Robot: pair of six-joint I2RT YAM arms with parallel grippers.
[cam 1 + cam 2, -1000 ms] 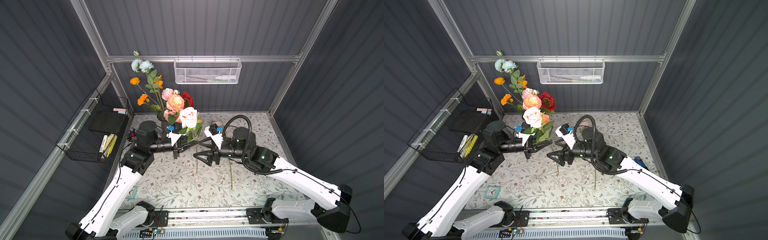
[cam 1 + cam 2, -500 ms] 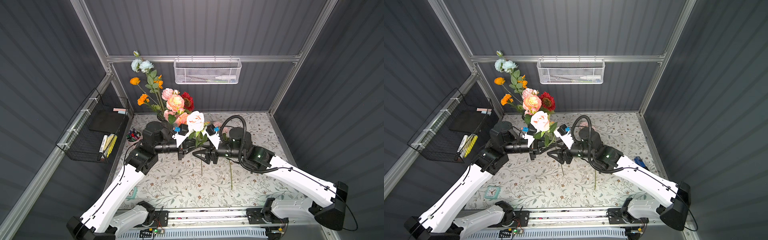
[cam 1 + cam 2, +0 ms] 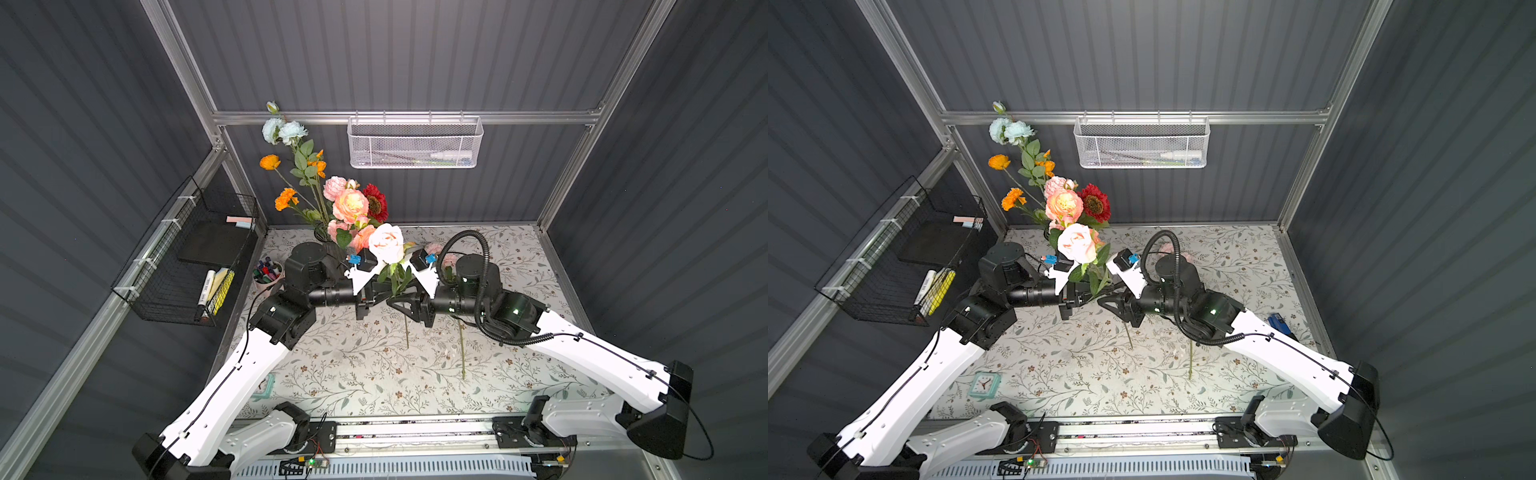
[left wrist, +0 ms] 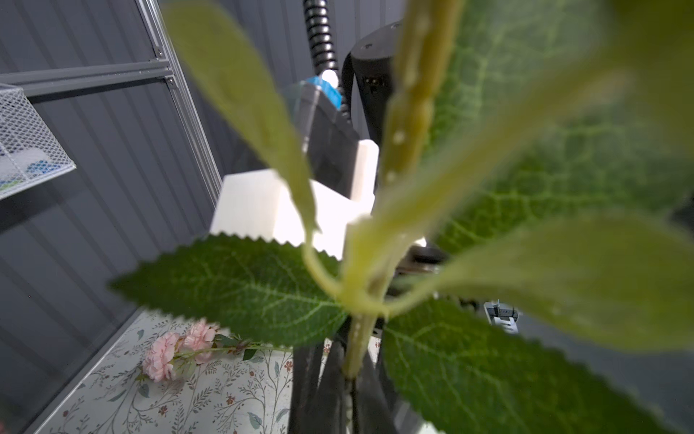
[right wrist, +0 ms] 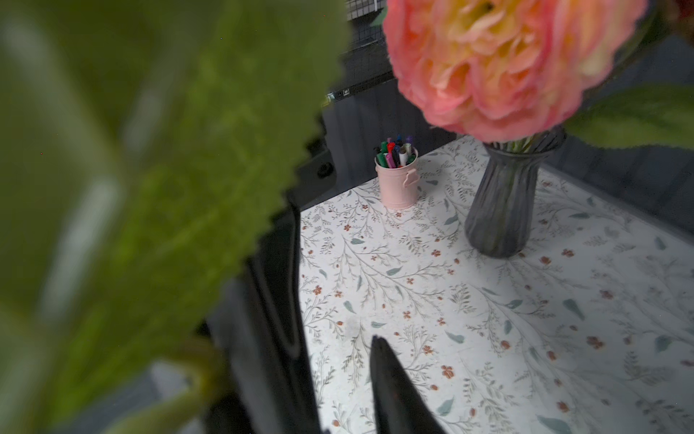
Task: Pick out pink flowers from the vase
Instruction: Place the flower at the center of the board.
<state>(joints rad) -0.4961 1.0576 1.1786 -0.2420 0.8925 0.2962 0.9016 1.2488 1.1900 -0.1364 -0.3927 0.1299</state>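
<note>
- A pale pink ruffled rose on a long thin green stem (image 3: 386, 245) is held in mid-air at frame centre in both top views. It is already out of the dark smoky-grey ribbed glass vase (image 5: 499, 210).
- The vase is stood on the floral-print table cloth (image 3: 353, 365), up and left of centre, mostly hidden by blooms in the top views.
- The left gripper (image 3: 375, 296) is clenched on the stem (image 4: 356, 338) just below the leaf cluster. In the left wrist view the stem is seen running down between the dark fingers (image 4: 311, 394).
- The right gripper (image 3: 395, 298) is set against the stem from the opposite side a little lower down. This is judged to be a handover.
- The right gripper is still closing and does not yet grasp the stem. In the right wrist view bare cloth is seen between its fingers (image 5: 390, 383).
- Long axis: the stem is roughly upright, bloom up, cut end down toward the cloth. Exact tilt is not readable.
- Other pink-peach blooms (image 3: 350, 205) are left in the vase.
- One pink sprig (image 4: 165, 353) is laid flat on the cloth just right of centre, so the task is judged part done.
</note>
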